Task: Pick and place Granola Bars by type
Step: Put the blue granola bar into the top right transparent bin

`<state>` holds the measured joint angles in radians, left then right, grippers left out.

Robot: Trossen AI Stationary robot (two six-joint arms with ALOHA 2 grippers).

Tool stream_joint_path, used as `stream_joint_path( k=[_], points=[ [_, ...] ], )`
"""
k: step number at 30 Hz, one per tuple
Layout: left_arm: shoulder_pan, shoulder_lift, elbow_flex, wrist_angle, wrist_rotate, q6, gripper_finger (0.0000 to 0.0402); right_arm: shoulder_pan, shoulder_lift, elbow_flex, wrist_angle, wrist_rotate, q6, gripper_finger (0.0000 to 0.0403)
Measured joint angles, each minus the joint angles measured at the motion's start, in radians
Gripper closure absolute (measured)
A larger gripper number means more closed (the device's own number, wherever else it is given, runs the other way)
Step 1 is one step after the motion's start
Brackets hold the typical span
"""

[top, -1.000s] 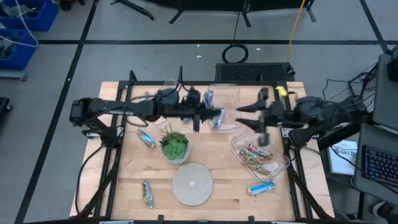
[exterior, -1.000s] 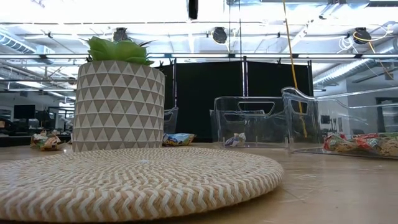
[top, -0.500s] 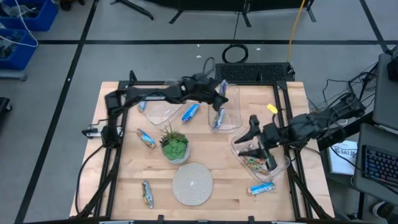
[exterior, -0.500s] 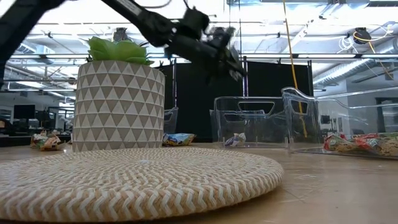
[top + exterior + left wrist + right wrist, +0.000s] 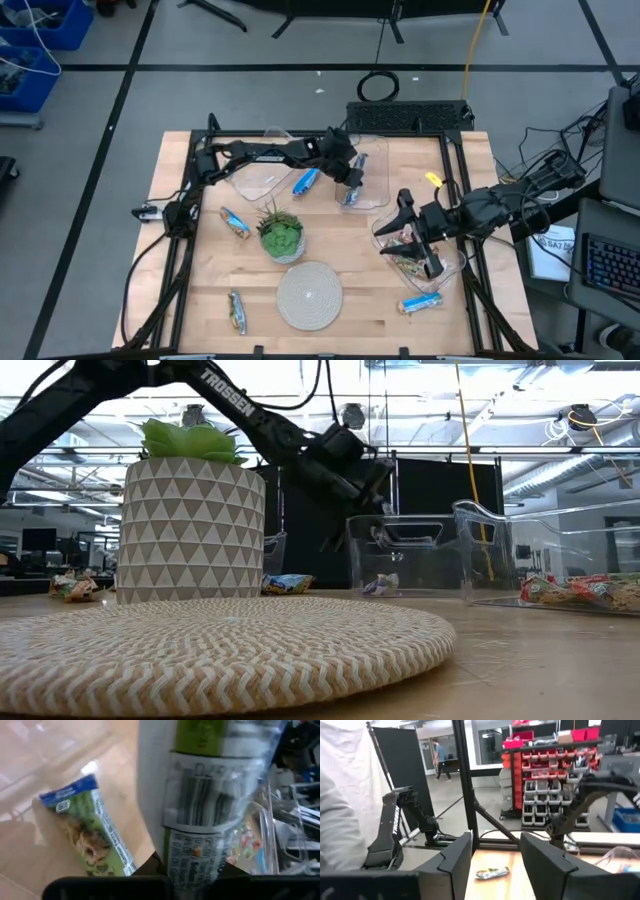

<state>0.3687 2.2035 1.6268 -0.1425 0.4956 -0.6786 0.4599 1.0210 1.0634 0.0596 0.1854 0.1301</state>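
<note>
- Grey floor (image 5: pixel 90 130) all round the wooden table (image 5: pixel 350 315), with black tape lines (image 5: pixel 250 68) crossing it.
- Blue crates (image 5: pixel 35 30) sit in one corner, a keyboard (image 5: pixel 607 265) on a desk at the opposite edge.
- Red parts bins (image 5: pixel 545 757) on shelving further back.
- Black curtain panels (image 5: pixel 420 490) behind the table, bright ceiling lights (image 5: pixel 250 380) overhead.
</note>
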Motion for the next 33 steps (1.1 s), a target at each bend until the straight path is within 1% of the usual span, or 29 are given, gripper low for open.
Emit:
stream_joint_path(
  k=[3,6,10,12,15,18,24,26,28,30,33],
  points=[
    [-0.001,0.0,0.0,0.05,0.09,-0.012,0.0321,0.0,0.0,0.0,0.03,-0.003,-0.043,0.0243],
    [-0.002,-0.003,0.0,0.11,0.161,-0.072,0.0267,0.0,0.0,0.0,0.058,-0.005,-0.073,0.0243],
    [0.0,-0.047,-0.002,0.142,0.22,-0.155,0.0212,0.0,-0.009,0.0,0.052,-0.007,-0.09,0.0243],
    [-0.003,-0.099,-0.002,0.124,0.209,-0.139,0.0198,0.0,-0.017,0.0,0.039,-0.007,-0.092,0.0243],
    [-0.014,-0.181,0.0,0.072,0.127,-0.069,0.0194,0.0,-0.025,0.0,0.026,-0.007,-0.112,0.0244],
    [-0.025,-0.228,0.0,0.025,0.078,-0.01,0.0199,0.0,-0.027,0.0,0.033,-0.007,-0.147,0.0245],
    [-0.026,-0.253,-0.001,-0.083,0.114,-0.043,0.0213,0.0,-0.033,0.0,0.046,-0.012,-0.206,0.0245],
    [-0.039,-0.27,-0.002,-0.154,0.118,-0.039,0.0213,0.0,-0.035,0.0,0.042,-0.025,-0.204,0.0246],
    [-0.053,-0.299,-0.002,-0.286,0.103,0.0,0.0213,0.0,-0.038,0.0,0.04,-0.051,-0.201,0.0245],
    [-0.062,-0.321,-0.002,-0.427,0.029,0.058,0.0214,0.0,-0.04,0.0,0.04,-0.083,-0.199,0.0245],
    [-0.065,-0.327,-0.002,-0.613,-0.164,0.137,0.0214,0.001,-0.041,0.0,0.032,-0.086,-0.204,0.0245]
  ],
)
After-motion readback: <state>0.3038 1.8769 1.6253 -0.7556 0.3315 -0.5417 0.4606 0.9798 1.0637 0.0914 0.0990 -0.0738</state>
